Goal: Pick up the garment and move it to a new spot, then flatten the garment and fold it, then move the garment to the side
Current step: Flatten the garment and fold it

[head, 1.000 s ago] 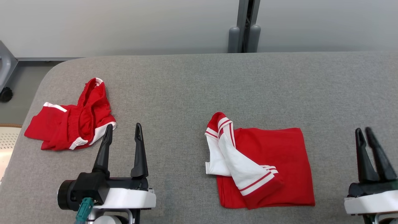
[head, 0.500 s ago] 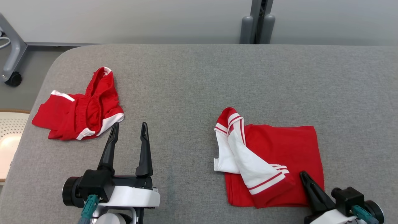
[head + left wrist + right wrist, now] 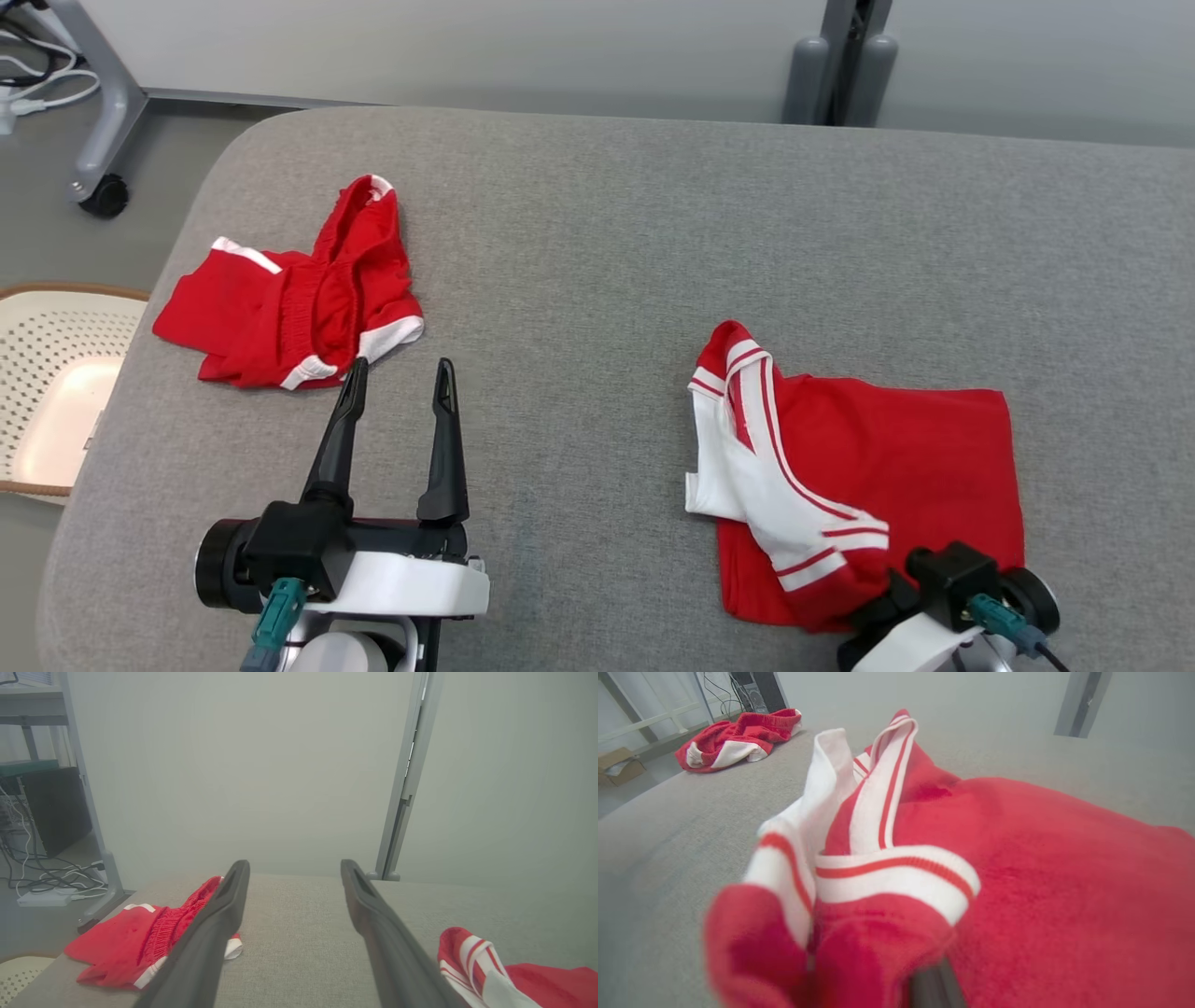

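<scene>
Garment (image 3: 920,457) near corner clamped in R gripper (image 3: 885,602); L gripper (image 3: 401,367) well apart.

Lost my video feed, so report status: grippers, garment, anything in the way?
Left gripper open beside red shorts. Right gripper shut on near corner of folded shirt. Shirt lying on table; shorts well off to its left.

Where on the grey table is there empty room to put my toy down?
The widest bare patch is the middle of the table, between the red shorts and the red shirt. The far strip behind both is free too. It is crowded near the left gripper, close to the shorts.
</scene>
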Motion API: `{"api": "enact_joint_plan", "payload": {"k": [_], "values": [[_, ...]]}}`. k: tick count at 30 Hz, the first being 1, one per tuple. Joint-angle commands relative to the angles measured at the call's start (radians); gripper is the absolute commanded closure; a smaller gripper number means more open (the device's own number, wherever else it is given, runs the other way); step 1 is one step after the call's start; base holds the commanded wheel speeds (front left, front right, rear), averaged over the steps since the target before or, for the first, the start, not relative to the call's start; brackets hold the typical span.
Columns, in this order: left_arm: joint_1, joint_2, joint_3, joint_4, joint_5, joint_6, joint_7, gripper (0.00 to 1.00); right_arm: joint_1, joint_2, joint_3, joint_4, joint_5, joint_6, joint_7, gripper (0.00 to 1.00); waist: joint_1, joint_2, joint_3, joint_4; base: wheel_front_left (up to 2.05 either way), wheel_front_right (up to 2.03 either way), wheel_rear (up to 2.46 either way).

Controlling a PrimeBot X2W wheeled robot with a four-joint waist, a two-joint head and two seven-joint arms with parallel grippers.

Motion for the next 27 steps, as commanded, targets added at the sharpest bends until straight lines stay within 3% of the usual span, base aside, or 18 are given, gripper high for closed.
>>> {"api": "enact_joint_plan", "payload": {"k": [1,15,27], "values": [[-0.004,0.003,0.001,-0.003,-0.005,0.003,-0.001,0.00,-0.013,-0.003,0.014,-0.010,0.012,0.000,-0.005,1.00,0.0000,0.0000,-0.001,0.011,0.00,0.00,0.00],[0.008,0.003,-0.012,-0.010,-0.027,0.014,-0.001,0.00,-0.119,0.026,0.155,0.086,0.043,0.000,-0.005,1.00,0.0000,0.0000,-0.007,0.059,0.00,0.00,0.00],[0.019,0.003,0.019,-0.012,-0.017,0.006,-0.001,0.00,-0.108,-0.014,0.017,-0.016,0.097,0.000,-0.005,1.00,0.0000,0.0000,-0.030,-0.001,0.00,0.00,0.00]]}}
